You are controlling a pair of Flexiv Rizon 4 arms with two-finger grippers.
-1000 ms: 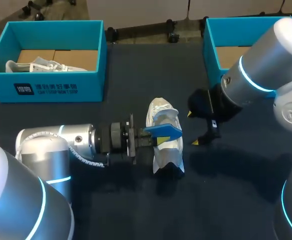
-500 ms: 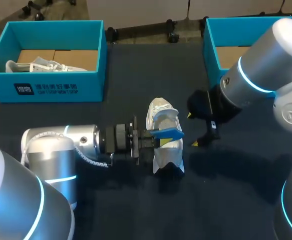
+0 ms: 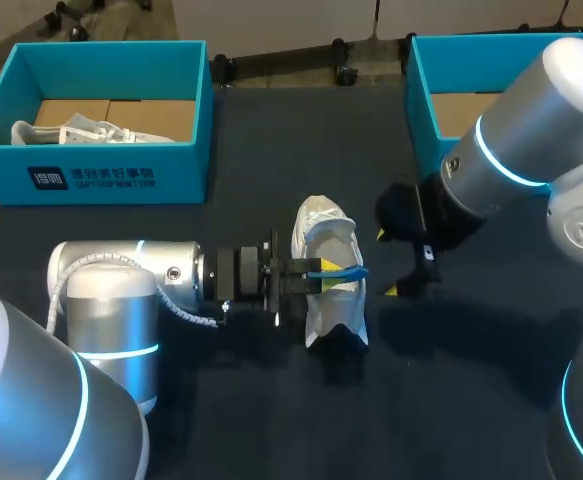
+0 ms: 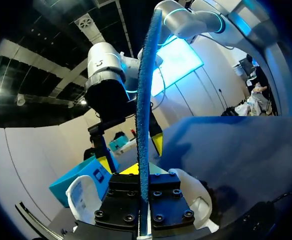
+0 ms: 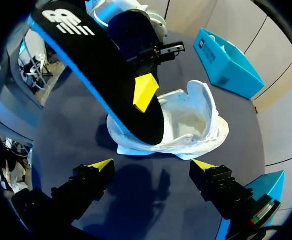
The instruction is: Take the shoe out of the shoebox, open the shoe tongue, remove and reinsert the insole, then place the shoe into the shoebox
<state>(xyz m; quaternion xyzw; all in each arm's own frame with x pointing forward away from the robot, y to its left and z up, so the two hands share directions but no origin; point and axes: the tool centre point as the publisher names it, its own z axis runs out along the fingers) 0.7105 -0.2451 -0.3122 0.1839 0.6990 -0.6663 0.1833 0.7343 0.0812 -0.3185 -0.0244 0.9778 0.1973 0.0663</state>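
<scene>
Closest to you, your left arm comes in low from the left over the dark tabletop (image 3: 231,420). The left gripper (image 3: 326,273) is closed tight on a thin foam insole (image 3: 351,269), blue on one face and black on the other, and a yellow fingertip (image 5: 144,92) presses flat against the black face. The insole stands on edge, so from above it shows only as a narrow blue line, held just over the open mouth of the white fabric shoe (image 3: 321,225). That shoe lies on the table near the middle, outside both boxes. The right wrist view has the insole's lower end at the shoe's rim, but you cannot tell whether it touches. Just beside the shoe, on its right, the right gripper (image 3: 386,262) hangs with its fingers spread wide and nothing between them. Farthest off, an open teal cardboard shoebox (image 3: 96,178) at the back left holds a second white shoe (image 3: 71,131), and another teal shoebox (image 3: 423,85) stands at the back right.
</scene>
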